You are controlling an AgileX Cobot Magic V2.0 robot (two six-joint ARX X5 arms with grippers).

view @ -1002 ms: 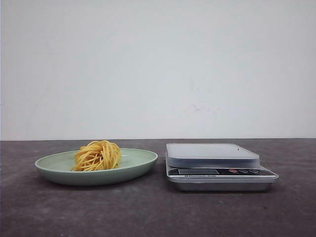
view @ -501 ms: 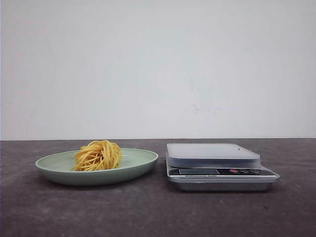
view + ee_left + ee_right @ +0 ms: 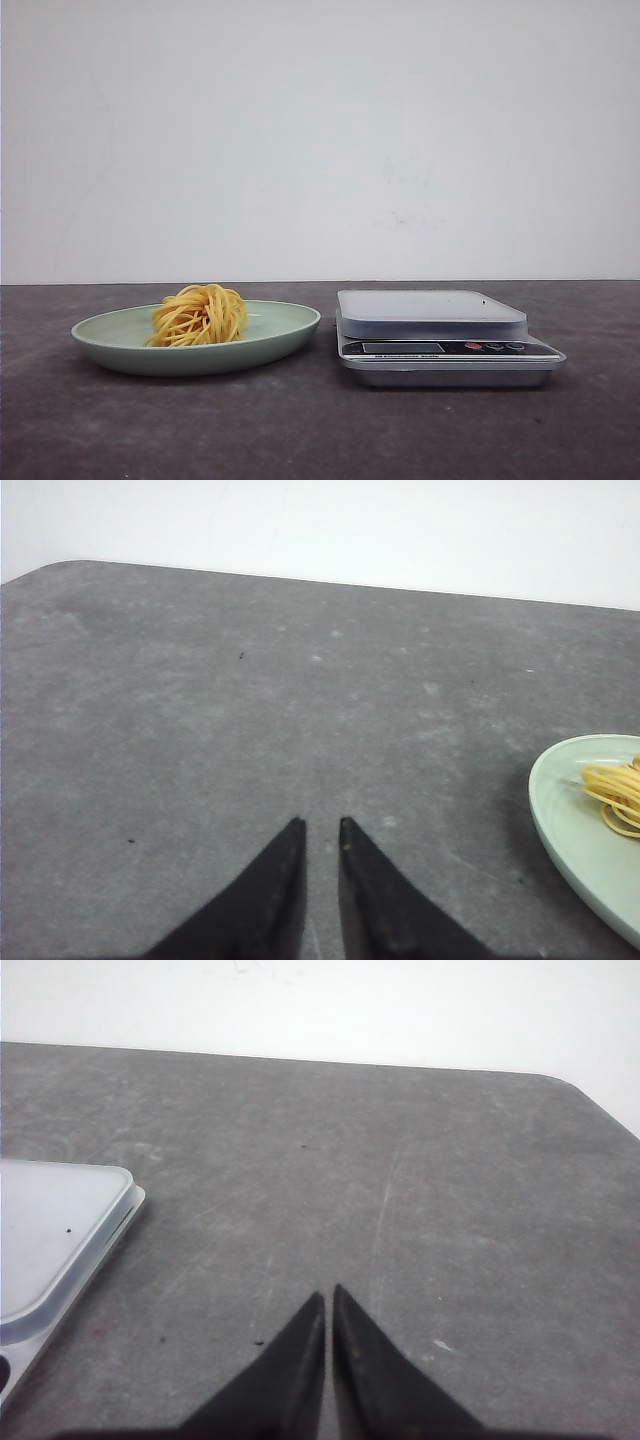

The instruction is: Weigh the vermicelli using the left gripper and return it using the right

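The vermicelli (image 3: 199, 315) sits as a coiled yellow nest on the pale green plate (image 3: 120, 340), about at the plate's centre in the front view. Just beside the plate, at its three o'clock, stands the scale (image 3: 440, 345), its platform bare.

The left gripper (image 3: 318, 830) hangs over the dark table (image 3: 300, 430) with its jaws nearly closed, a thin gap between the tips, holding nothing; the plate's rim and a few strands lie toward its three o'clock in the left wrist view. The right gripper (image 3: 328, 1298) likewise holds nothing, its tips almost touching, with a corner of the scale at its nine o'clock.

This layout fits two stages: the nest waiting to go onto the scale, or already weighed and back on the plate. Whichever arm moves, a good grasp would likely need the jaws spread well wider than the nest, a descent over its centre, and a gentle close, since loose strands could slip or trail.
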